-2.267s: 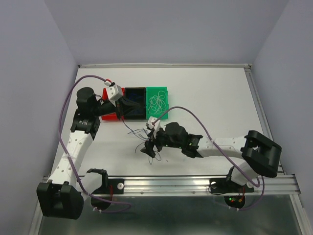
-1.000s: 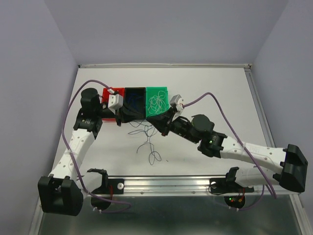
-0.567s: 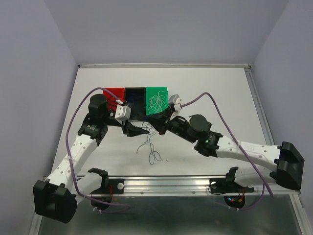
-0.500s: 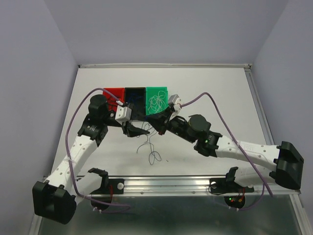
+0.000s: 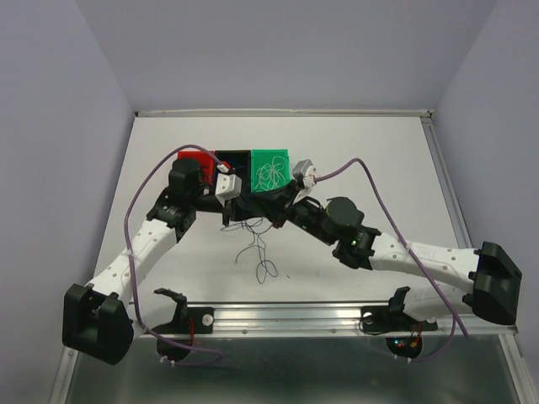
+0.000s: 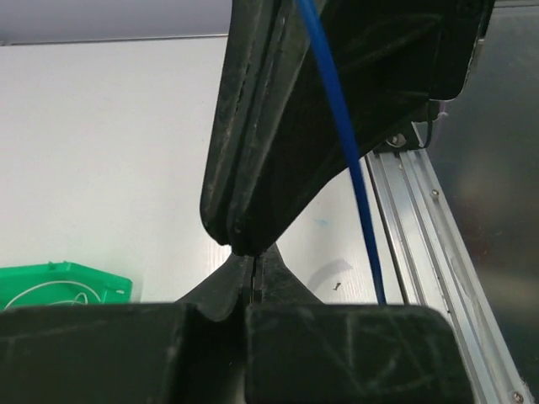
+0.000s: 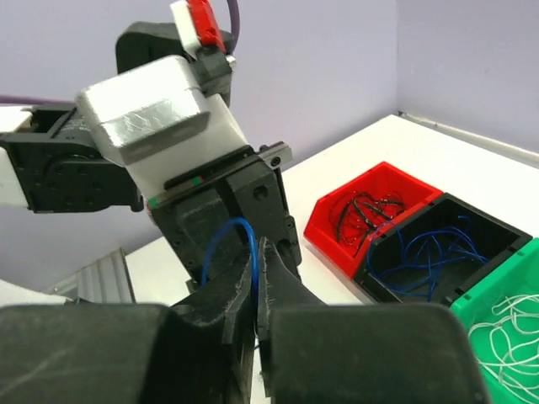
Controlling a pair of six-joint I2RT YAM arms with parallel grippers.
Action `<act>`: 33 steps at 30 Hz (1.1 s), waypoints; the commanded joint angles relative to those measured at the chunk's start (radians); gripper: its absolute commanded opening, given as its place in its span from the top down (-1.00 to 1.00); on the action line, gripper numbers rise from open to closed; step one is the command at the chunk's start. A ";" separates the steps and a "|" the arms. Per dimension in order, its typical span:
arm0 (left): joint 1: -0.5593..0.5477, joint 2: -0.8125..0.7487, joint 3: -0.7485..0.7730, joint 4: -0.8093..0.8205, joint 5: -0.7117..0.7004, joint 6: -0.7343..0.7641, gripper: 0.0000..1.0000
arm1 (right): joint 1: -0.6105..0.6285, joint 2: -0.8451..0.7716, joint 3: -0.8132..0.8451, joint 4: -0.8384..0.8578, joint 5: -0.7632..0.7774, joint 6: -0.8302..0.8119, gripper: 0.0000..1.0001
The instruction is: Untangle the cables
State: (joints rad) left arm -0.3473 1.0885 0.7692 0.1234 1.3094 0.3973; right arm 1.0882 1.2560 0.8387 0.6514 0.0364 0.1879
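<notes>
My two grippers meet tip to tip over the table just in front of the bins. The right gripper (image 7: 257,252) (image 5: 274,210) is shut on a thin blue cable (image 7: 246,225), which arches up out of its jaws against the left gripper's fingers (image 7: 253,198). The left gripper (image 6: 253,269) (image 5: 251,207) is shut; whether a cable is pinched in it does not show. That blue cable (image 6: 354,168) runs down past the right of the left jaws. Loose dark cables (image 5: 261,252) hang and lie in loops on the table below.
Three bins stand in a row behind the grippers. The red bin (image 7: 396,181) (image 5: 195,157) holds black cables, the black bin (image 7: 497,231) holds blue ones and the green bin (image 5: 271,156) holds white ones. A metal rail (image 5: 337,311) runs along the near edge.
The left arm has swung right from the black bin to meet the right gripper, opening and then shutting its jaws. The right gripper has risen, turned and shut its jaws.
</notes>
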 commanded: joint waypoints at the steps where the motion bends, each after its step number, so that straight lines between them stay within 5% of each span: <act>1: -0.002 0.030 0.079 -0.033 -0.061 0.003 1.00 | 0.007 -0.032 0.005 0.113 0.103 0.015 0.75; 7: 0.022 0.117 0.194 -0.155 -0.121 -0.018 1.00 | 0.007 -0.070 -0.072 0.123 0.310 0.021 -0.27; 10: 0.070 0.146 0.226 -0.157 -0.117 -0.069 1.00 | 0.007 -0.084 -0.096 0.125 0.355 0.024 -0.60; 23: 0.214 0.252 0.321 -0.071 -0.281 -0.156 1.00 | 0.007 -0.161 -0.202 0.131 0.433 0.054 -0.69; 33: 0.218 0.543 0.533 -0.077 -0.498 -0.182 1.00 | 0.007 -0.242 -0.285 0.143 0.453 0.065 -0.69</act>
State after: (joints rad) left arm -0.1356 1.5494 1.1908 0.0334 0.9104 0.2401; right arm 1.0882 1.0645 0.5949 0.7277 0.4538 0.2436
